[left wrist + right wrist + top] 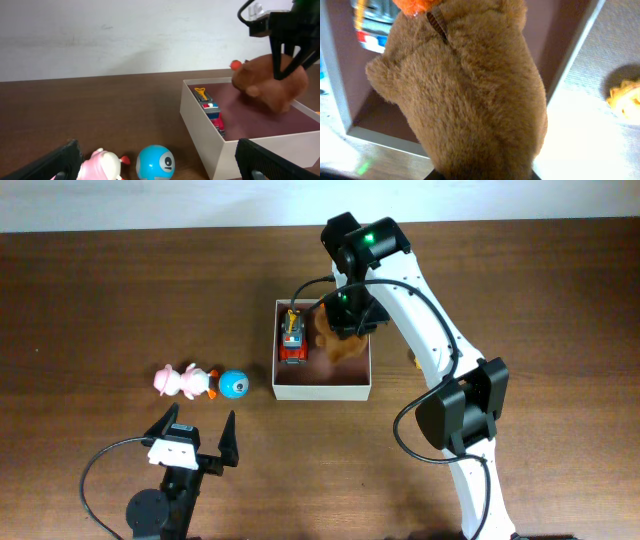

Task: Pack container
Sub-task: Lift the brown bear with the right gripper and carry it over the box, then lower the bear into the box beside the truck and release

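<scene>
The container (322,392) is a white-walled square box with a pinkish-brown floor at the table's middle. It also shows in the left wrist view (200,125) and the right wrist view (380,137). My right gripper (350,320) is shut on a brown plush toy (335,345) and holds it over the container's far right part. The plush fills the right wrist view (465,90) and hides the fingers. A red and yellow toy truck (292,338) lies inside along the left wall. My left gripper (195,430) is open and empty near the front edge, in front of a blue ball (234,384) and a pink toy (178,380).
The blue ball (155,162) and the pink toy (102,165) lie on the wood just left of the container. A small yellow thing (625,97) lies on the table right of the container. A white wall runs behind the table.
</scene>
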`<act>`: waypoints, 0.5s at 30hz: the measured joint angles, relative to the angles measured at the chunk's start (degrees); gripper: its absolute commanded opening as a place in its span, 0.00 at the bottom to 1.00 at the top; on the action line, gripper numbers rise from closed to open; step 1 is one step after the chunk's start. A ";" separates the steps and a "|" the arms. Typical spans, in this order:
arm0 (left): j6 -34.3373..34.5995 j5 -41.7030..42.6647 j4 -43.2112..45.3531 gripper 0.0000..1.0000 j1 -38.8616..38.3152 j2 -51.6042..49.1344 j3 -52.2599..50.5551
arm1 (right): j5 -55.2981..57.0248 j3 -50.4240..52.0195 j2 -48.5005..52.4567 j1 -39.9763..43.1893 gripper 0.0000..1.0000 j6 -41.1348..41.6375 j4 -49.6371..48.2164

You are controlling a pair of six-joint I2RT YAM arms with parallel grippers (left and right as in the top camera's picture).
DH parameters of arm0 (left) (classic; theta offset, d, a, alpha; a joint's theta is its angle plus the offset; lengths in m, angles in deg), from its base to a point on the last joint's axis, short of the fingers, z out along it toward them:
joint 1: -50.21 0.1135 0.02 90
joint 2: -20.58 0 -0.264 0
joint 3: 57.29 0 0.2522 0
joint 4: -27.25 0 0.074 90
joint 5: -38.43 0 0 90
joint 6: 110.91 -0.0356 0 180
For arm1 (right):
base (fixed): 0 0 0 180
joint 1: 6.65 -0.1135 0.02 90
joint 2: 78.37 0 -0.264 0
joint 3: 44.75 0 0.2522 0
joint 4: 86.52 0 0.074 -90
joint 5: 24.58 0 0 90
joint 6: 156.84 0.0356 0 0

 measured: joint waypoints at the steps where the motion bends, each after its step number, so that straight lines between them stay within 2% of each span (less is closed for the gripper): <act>1: 0.00 0.02 0.00 1.00 0.00 0.00 0.00 | 0.17 0.00 0.00 0.02 0.19 0.46 0.61; 8: 0.02 0.02 0.00 0.99 0.00 0.00 0.00 | 0.85 0.00 0.00 -0.20 0.20 2.75 1.81; 15: 0.02 0.02 0.00 0.99 0.00 0.00 0.00 | 1.49 0.00 0.11 -0.31 0.20 4.94 -2.01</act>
